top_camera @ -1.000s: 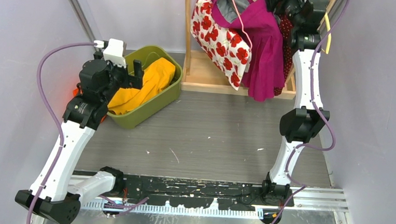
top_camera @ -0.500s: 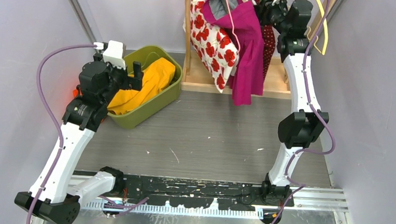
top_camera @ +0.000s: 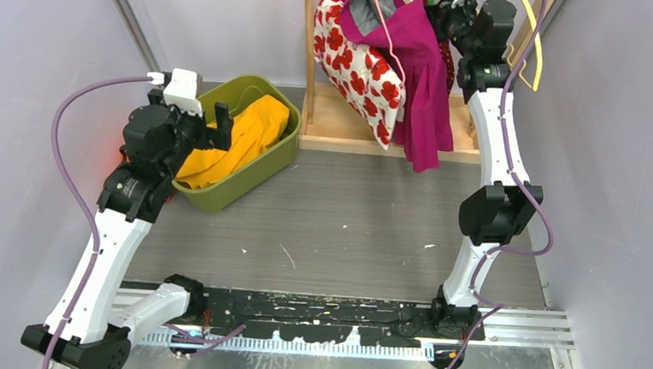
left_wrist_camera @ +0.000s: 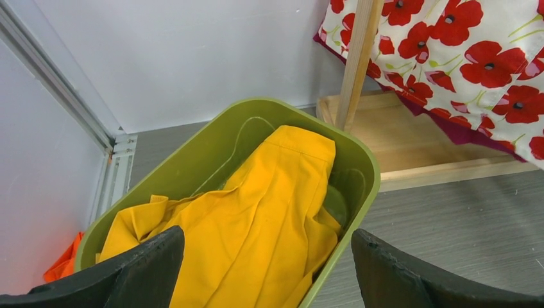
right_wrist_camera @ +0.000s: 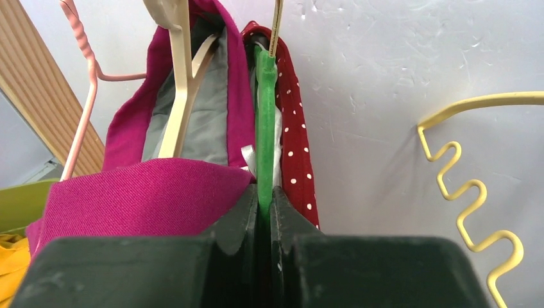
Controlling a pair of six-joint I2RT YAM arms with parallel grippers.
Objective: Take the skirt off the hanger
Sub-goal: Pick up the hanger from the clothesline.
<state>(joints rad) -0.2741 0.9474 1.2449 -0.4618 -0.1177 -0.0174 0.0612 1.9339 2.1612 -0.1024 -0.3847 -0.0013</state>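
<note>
The skirt [top_camera: 419, 79] is magenta, the basket [top_camera: 278, 158] olive, its cloth [top_camera: 238, 138] yellow.

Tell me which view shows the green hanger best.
Right wrist view: the green hanger stands edge-on at its centre, clamped in the shut right gripper. The top view shows only a green speck at that gripper; the left wrist view shows none of it.

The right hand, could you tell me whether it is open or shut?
Shut: the right hand has its fingers closed against a green strip beside the magenta garment.
</note>
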